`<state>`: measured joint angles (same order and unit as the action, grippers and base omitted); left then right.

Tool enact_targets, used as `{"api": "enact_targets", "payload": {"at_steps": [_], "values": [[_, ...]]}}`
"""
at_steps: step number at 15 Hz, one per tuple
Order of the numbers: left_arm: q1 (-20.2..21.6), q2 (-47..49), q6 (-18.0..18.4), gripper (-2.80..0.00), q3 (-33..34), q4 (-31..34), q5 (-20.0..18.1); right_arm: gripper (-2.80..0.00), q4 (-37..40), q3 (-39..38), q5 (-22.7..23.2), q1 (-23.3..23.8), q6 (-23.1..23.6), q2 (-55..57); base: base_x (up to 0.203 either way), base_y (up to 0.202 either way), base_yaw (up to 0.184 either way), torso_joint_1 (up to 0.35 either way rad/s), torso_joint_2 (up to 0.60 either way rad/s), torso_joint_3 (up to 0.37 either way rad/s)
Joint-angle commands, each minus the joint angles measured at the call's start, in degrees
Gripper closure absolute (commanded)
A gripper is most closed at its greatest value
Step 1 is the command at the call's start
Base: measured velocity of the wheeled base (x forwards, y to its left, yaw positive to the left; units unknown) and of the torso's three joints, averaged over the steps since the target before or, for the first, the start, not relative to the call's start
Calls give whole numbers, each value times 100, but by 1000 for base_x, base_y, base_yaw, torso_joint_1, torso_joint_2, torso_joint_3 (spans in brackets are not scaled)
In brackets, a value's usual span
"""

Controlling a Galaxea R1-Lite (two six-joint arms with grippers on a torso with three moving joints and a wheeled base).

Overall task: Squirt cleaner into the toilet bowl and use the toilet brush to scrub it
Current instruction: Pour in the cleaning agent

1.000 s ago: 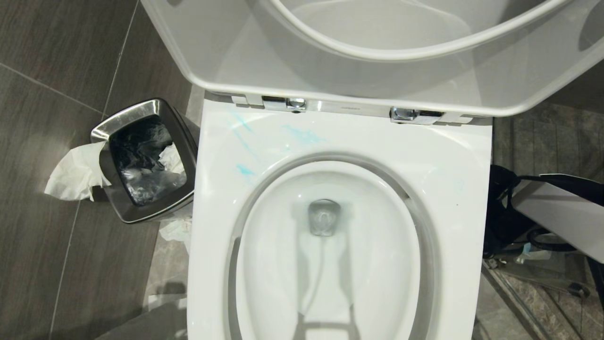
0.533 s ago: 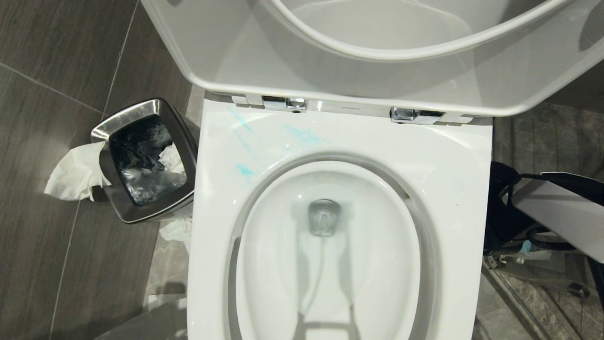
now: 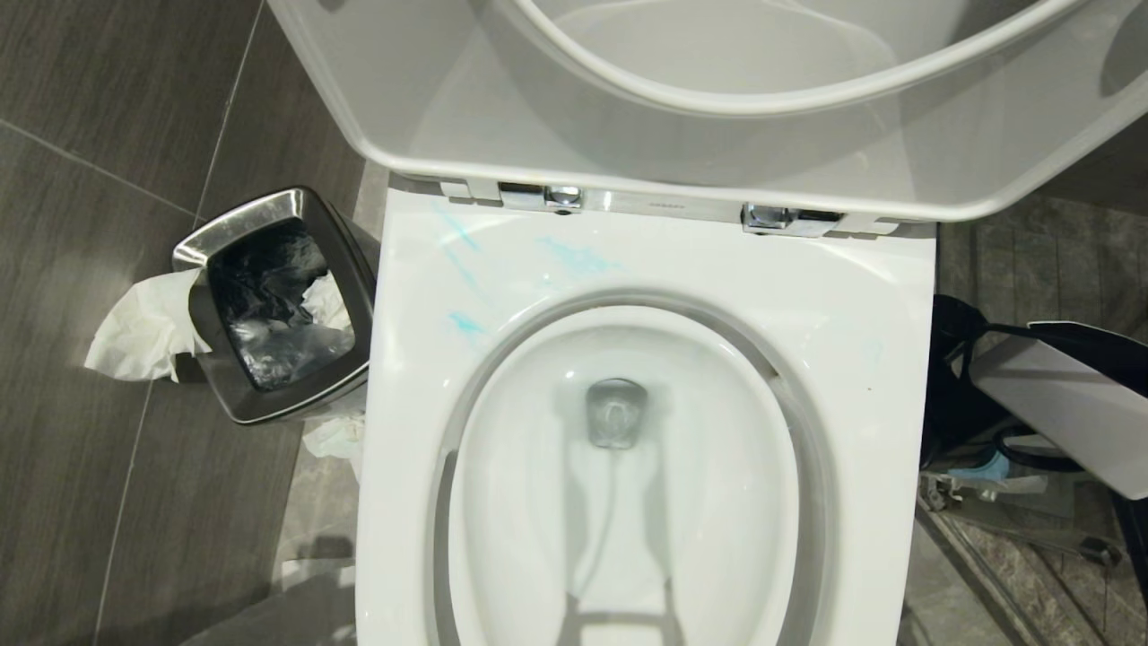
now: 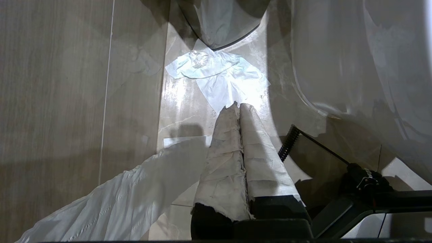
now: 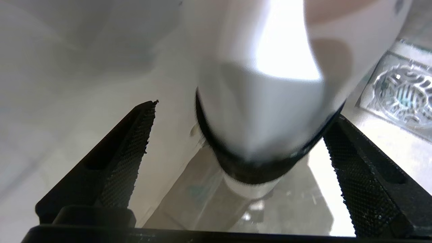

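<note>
The right claw [image 5: 236,148] is hanging spread around a blurred white shape, probably reaching for the toilet brush; closing comes next.

So the toilet bowl [image 3: 834,305] is dead centre, lid [image 3: 646,135] tipped up behind it on the hinges [image 3: 543,196]. Cleaner [image 3: 578,258] smears sit on the bowl's rim near the back left. Left of the bowl is a waste bin [image 3: 273,305], tissue [image 3: 143,327] draped over its far-left edge.
</note>
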<state>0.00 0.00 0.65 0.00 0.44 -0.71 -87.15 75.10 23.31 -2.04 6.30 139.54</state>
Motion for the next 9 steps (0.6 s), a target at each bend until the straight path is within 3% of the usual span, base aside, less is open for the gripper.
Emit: {"api": "enact_targets", "payload": {"at_steps": [1, 9], "values": [[0, 6, 3, 0, 9, 0, 0, -280, -51, 272, 16, 1, 3, 131, 0, 0, 0, 0, 0, 0], [0, 7, -3, 0, 9, 0, 0, -280, -51, 1208, 77, -31, 11, 611, 0, 0, 0, 0, 0, 0]]}}
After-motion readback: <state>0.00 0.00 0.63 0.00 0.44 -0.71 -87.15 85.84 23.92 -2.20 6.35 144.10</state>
